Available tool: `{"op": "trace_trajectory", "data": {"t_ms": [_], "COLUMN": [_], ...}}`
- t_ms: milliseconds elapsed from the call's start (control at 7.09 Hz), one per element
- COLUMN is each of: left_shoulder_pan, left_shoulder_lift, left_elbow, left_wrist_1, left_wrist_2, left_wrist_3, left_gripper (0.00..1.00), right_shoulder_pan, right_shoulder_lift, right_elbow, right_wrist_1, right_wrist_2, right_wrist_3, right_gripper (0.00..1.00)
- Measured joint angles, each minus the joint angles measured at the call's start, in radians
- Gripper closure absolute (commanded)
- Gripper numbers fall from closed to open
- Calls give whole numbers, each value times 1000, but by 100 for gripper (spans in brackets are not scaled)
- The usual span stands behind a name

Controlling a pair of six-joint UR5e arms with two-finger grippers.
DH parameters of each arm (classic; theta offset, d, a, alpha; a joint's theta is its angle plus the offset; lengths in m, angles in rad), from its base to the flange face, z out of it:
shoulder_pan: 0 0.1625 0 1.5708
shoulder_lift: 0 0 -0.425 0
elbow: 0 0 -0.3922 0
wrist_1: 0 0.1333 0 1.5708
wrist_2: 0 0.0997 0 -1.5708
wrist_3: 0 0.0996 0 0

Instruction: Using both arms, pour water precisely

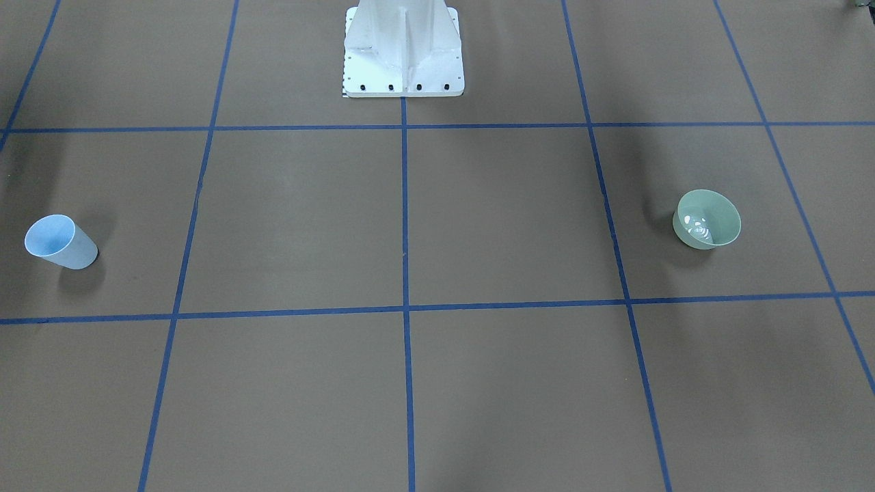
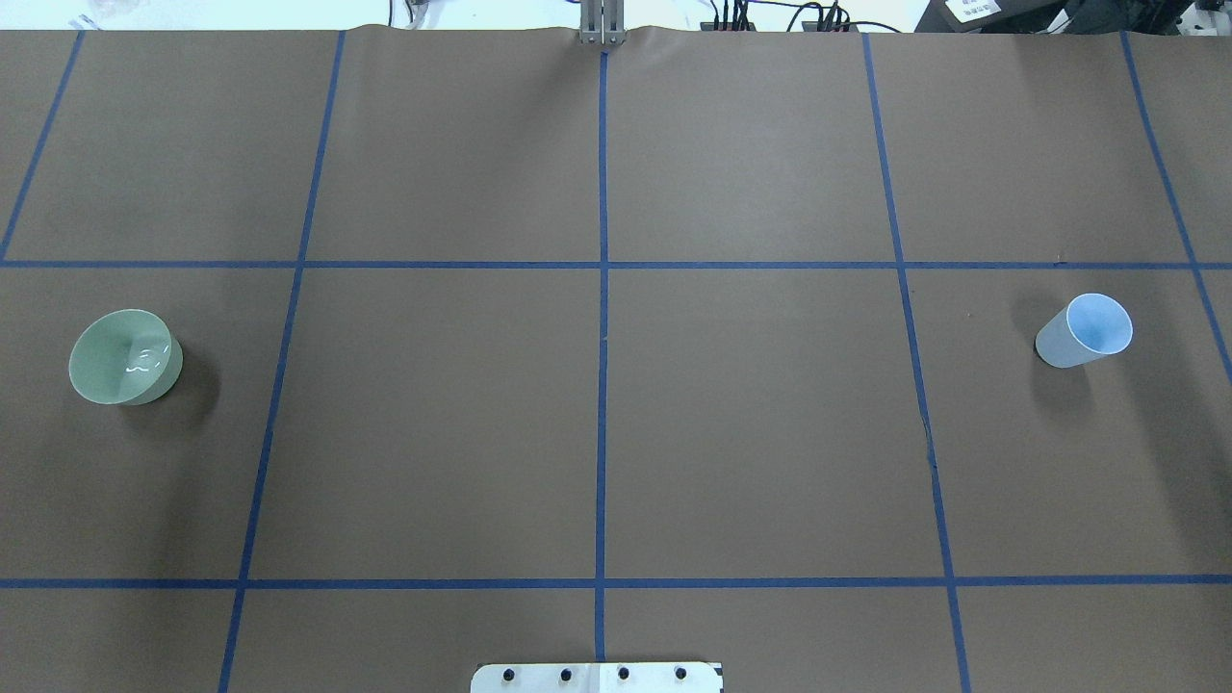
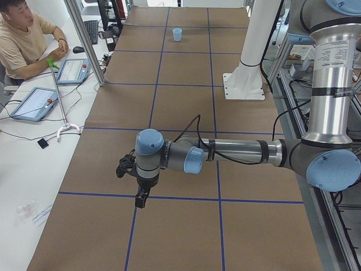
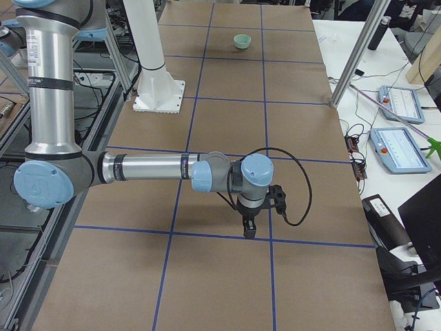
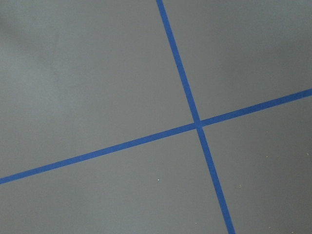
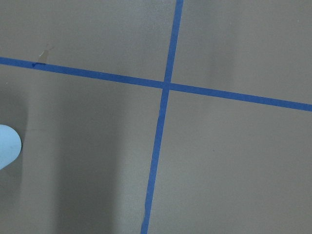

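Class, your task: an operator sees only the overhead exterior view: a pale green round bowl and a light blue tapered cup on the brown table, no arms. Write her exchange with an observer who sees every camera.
Operator: Where is the left arm?
Observer: Exterior left view: the grey and silver left arm stretches level over the brown table, black left gripper pointing down.
Operator: The right?
Observer: Exterior right view: the right arm poses alike, right gripper pointing down.
Operator: Wrist cameras?
Observer: Right wrist view: a pale blue rounded edge at its left border.
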Motion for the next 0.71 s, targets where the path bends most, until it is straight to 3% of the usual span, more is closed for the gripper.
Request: {"op": "trace_trajectory", "data": {"t_ms": [705], "left_shoulder_pan": [-42], "left_shoulder_lift": [9], "left_elbow": [-8], "left_wrist_1": [147], "left_wrist_2": [-113], "left_wrist_3": [-1], "left_gripper": [0], "right_shoulder_pan": [0], "right_shoulder_lift": [-2], "right_elbow": [-1], "right_wrist_1": [-1], "right_wrist_2": [2], "right_wrist_3": [5], "right_gripper": [0]}}
